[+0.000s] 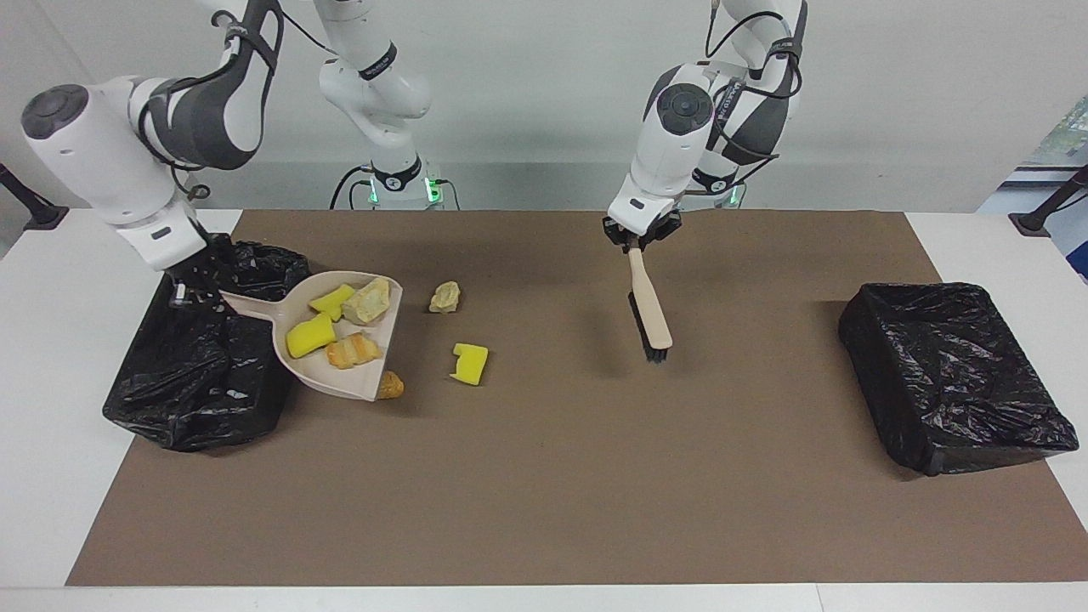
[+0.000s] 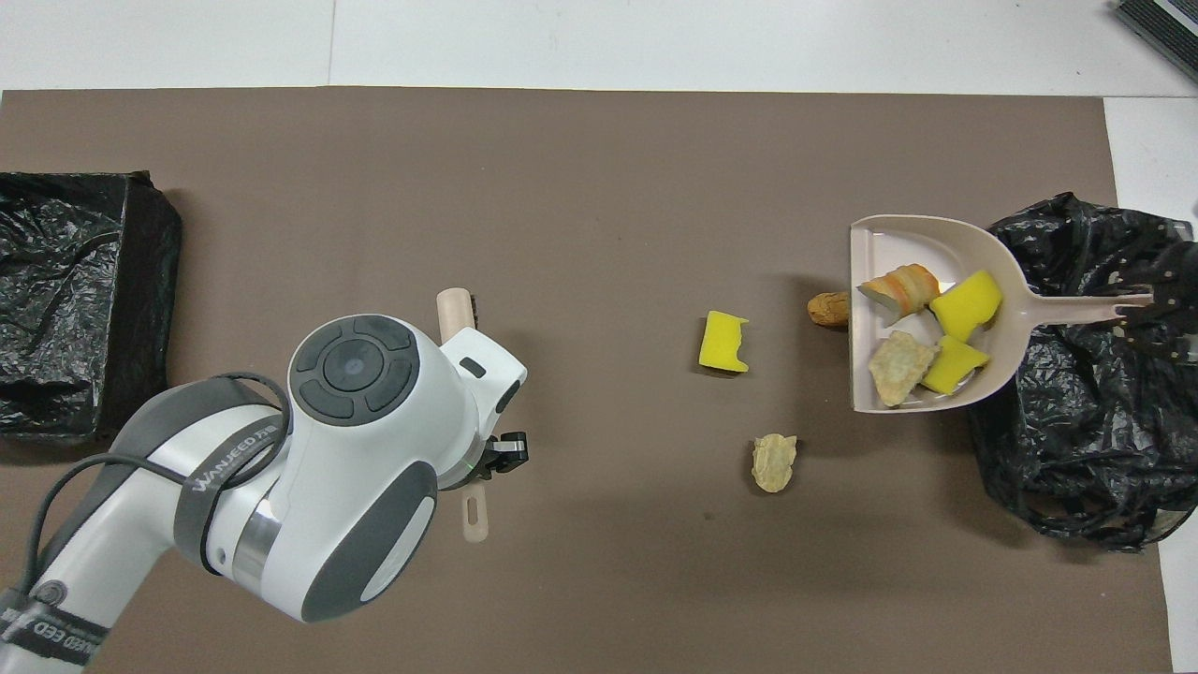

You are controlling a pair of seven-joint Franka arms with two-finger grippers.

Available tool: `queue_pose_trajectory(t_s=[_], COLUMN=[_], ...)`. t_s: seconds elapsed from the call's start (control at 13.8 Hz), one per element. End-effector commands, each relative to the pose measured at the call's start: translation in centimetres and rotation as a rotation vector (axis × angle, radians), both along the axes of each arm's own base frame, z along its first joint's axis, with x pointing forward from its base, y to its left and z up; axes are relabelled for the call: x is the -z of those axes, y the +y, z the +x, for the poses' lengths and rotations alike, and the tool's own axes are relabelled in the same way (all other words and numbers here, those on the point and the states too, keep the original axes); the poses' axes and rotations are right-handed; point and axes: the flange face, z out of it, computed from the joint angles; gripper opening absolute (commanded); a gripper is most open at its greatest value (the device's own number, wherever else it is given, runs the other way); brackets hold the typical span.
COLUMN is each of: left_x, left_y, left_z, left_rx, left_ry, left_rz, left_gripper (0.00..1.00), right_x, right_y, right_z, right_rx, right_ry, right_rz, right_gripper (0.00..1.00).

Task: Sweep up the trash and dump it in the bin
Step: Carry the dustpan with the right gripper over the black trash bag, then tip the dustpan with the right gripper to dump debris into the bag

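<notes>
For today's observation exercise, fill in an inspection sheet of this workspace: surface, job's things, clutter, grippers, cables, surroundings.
Surface: brown mat on a white table.
Job's things: dustpan carrying four trash pieces, raised beside the bin at the right arm's end; yellow sponge, pale lump and brown lump lie on the mat.
Clutter: second bin at the left arm's end.
Grippers: right gripper holds the dustpan handle over the bin; left gripper holds the brush.
Cables: on the arms and at the table's back edge by the arm base.
Surroundings: plain wall.
</notes>
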Motion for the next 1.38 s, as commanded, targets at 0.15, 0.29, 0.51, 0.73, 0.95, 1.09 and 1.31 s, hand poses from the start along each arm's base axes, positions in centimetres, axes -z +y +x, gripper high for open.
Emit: queue_pose_trajectory(t_s=[0.15,0.29,0.51,0.73,0.95,1.09,1.31], left_x=[0.2,0.3,1.4,2.8,3.5,4.0,6.5], left_y=[-0.4,-0.4,-1.9,-4.5,-7.0,-9.3,-11.2], left_z=[-0.5,-0.5,-2.5,-8.9,-15.7,-19.3,-24.2], left_rx=[-0.006,-0.005,0.023,0.028,0.009,0.011,0.065], left_ry=[-0.018,-0.018,0.001,0.010,-0.051,-0.066,-0.070], left_rz=[0.013,0.013,0.031,0.076,0.062,0.060,0.063], left_gripper=[0.00,0.00,0.00,0.00,0.00,0.00,0.00], right_x=[-3.0,-3.9,-4.2,-4.6,-4.9,-5.5,-9.1], right_y=[-9.8,-12.4,-15.5,-16.1,-13.5,-12.8,-11.9], right_z=[-2.2,-2.9,-3.8,-3.5,-2.2,-2.1,-3.5], right_rx=[0.025,0.025,0.031,-0.020,-0.044,-0.036,-0.024], right_ry=[-0.044,-0.044,-0.021,0.018,0.102,0.129,0.143], right_rz=[-0.038,-0.081,-0.209,-0.439,-0.670,-0.703,-0.724], right_gripper=[0.00,0.00,0.00,0.00,0.00,0.00,0.00])
